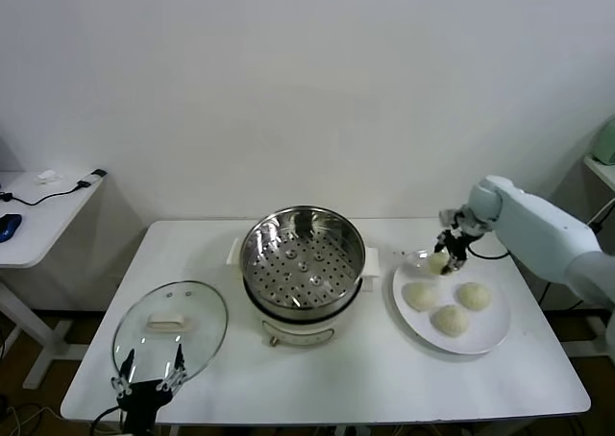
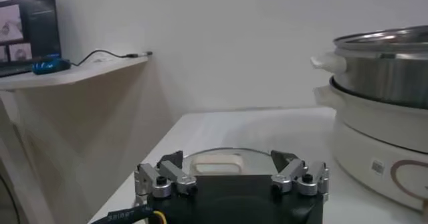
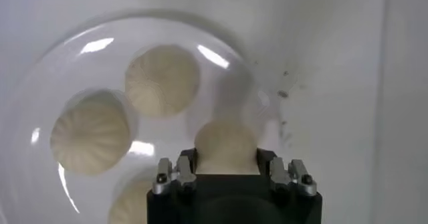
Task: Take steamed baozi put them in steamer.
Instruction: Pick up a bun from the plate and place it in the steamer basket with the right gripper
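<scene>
Pinching one smooth cream bun [image 3: 225,144] at the white plate's [image 1: 490,335] far rim, right pincer [image 1: 448,254], three buns on plate, shiny perforated steamer [image 1: 303,254] mid-desk [image 1: 384,378], left pincer [image 1: 149,374] spread at near edge by glass lid [image 1: 197,311].
</scene>
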You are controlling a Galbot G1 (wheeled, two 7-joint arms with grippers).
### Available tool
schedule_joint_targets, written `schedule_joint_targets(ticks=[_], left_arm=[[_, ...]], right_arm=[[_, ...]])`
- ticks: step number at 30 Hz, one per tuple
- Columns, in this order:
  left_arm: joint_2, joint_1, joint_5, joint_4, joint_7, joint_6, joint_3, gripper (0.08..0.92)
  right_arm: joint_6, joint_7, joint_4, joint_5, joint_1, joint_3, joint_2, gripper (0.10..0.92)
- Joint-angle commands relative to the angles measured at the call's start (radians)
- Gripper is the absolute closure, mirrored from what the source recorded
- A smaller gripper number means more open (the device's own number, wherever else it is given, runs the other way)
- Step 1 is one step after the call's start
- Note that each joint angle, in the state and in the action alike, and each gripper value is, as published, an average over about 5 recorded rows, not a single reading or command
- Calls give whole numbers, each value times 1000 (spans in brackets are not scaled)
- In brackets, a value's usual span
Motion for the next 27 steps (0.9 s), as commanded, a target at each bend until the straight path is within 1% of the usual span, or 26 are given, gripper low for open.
schedule_joint_targets(ticks=[1,7,10,12,16,21,24,27], left_arm=[[1,4,11,-9,-1,0,15,177],[1,6,22,-16,-1,3,27,177],[2,11,25,-24,-1,4,31,177],[3,16,28,-28,-1,4,33,177],[3,20,36,-31,-1,3,37,177],[-2,22,48,-31,-2,1,49,177],[-3,21,52,-28,-2,0,55,177],[-3,17,54,-23,-2,0,57,177]], right_arm=[[74,-32,345,140,473,-268,11,431],[133,-4,577,226,579,-292,155,431],[198,29,647,213,573,-316,233,431],[272,52,652,165,551,-338,280,431],[431,103,579,-4,469,-366,340,431],[582,156,382,-275,310,-325,392,431],[634,177,264,-349,235,-292,425,431],[676,196,163,-391,184,-265,457,431]])
